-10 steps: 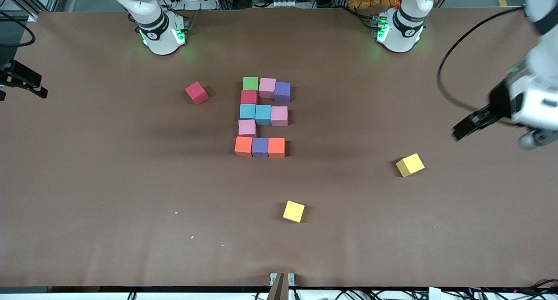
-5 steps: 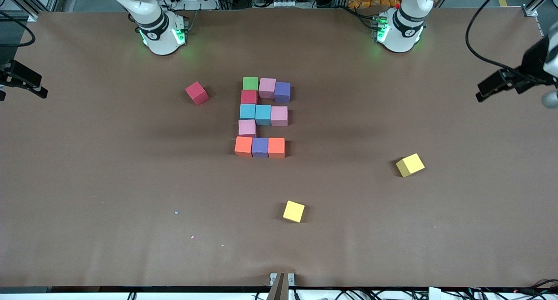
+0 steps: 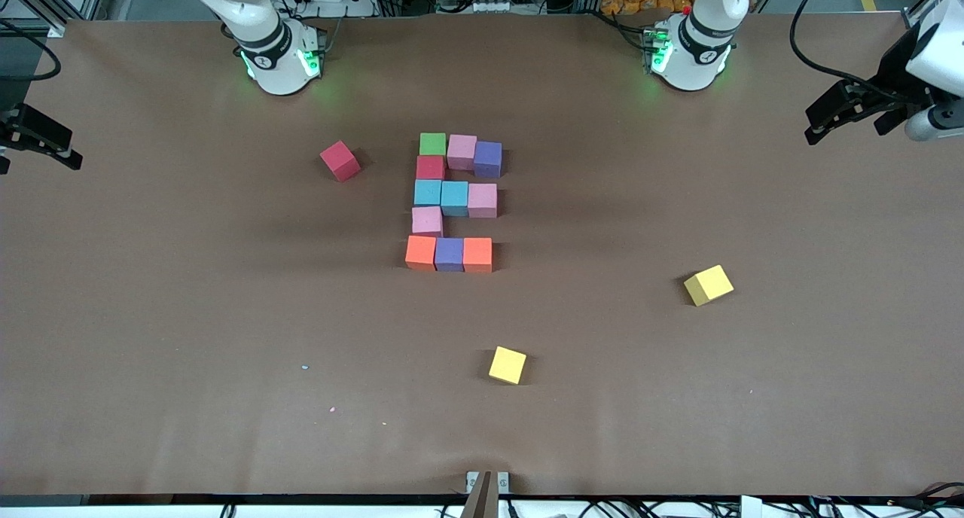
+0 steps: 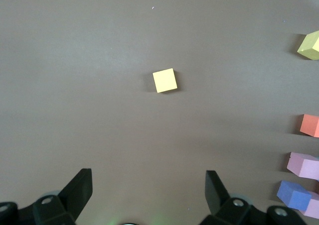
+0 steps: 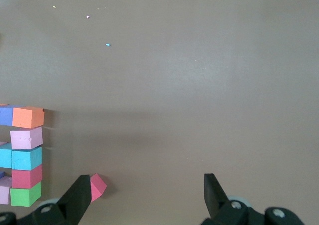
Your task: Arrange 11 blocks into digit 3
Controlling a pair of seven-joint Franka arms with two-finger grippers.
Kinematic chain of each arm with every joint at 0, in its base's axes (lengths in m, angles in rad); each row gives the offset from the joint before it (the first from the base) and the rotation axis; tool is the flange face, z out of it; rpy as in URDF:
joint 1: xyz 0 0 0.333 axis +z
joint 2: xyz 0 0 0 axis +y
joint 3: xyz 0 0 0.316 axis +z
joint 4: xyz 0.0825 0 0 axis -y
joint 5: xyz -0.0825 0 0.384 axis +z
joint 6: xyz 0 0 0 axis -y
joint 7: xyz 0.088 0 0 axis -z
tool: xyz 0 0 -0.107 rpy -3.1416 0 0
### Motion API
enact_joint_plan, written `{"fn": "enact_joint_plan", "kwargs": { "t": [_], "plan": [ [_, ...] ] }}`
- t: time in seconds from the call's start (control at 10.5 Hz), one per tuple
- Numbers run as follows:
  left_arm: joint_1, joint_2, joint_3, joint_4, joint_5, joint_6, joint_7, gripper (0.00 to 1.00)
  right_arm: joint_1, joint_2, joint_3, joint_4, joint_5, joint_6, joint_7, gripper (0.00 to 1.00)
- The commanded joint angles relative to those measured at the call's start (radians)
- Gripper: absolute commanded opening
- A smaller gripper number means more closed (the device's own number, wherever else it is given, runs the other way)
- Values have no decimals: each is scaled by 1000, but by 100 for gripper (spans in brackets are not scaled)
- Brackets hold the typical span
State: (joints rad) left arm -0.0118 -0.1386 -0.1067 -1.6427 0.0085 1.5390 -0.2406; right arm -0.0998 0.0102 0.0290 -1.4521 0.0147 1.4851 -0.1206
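The blocks sit packed together mid-table: green (image 3: 432, 144), pink (image 3: 462, 151) and purple (image 3: 488, 158) in the row nearest the bases. Then come red (image 3: 430, 167), two light blue (image 3: 440, 195) with pink (image 3: 482, 200), and a lone pink (image 3: 427, 220). Orange (image 3: 420, 252), purple (image 3: 449, 254) and orange (image 3: 477, 254) form the row nearest the front camera. My left gripper (image 3: 812, 125) (image 4: 148, 182) hangs open and empty, high over the left arm's end. My right gripper (image 3: 71, 149) (image 5: 147, 185) waits open and empty, high over the right arm's end.
A loose red cube (image 3: 340, 160) (image 5: 97, 186) lies apart from the group, toward the right arm's end. Two yellow cubes (image 3: 708, 284) (image 3: 507, 365) lie nearer the front camera, one of them (image 4: 164, 80) below my left wrist.
My left gripper has swung up and away from the yellow cube toward the table edge by the bases, still open. The blocks and the right arm have not moved.
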Motion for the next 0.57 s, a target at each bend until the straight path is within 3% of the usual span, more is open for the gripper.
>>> {"fn": "enact_joint_plan", "kwargs": {
  "t": [0.0, 0.48],
  "plan": [
    [21, -38, -14, -34, -2, 65, 68, 100, 5, -3, -1, 1, -15, 3, -2, 100],
    [19, -12, 1, 11, -16, 64, 148, 100, 5, -3, -1, 2, -16, 4, -2, 100]
  ]
}}
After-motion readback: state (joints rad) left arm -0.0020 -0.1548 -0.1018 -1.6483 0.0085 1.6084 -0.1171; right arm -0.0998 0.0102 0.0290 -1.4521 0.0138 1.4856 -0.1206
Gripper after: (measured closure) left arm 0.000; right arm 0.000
